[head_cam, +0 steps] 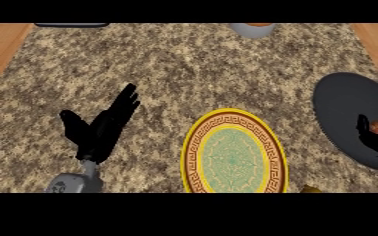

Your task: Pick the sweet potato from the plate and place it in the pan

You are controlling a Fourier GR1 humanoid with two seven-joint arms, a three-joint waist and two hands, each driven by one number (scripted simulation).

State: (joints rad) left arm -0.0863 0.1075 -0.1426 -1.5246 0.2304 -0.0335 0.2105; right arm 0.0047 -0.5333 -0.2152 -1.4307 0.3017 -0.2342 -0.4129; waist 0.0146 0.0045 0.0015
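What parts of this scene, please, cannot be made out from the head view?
- Right hand: mostly cut off by the right edge; fingers unreadable.
- Sweet potato: only an orange sliver shows beside that hand, over the pan.
- Grey container: cut off by the top band.
- Yellow object: cut off at the bottom.

The plate (pixel 234 152) is round, with a yellow rim, a brown ring of gold key pattern and a pale green middle, and it lies flat on the speckled desk (pixel 184 65) near the bottom edge. The pan (pixel 341 112) is dark grey and round, lying at the right edge, partly cut off. A small orange-brown bit, maybe the sweet potato (pixel 375 127), shows at the right edge over the pan.
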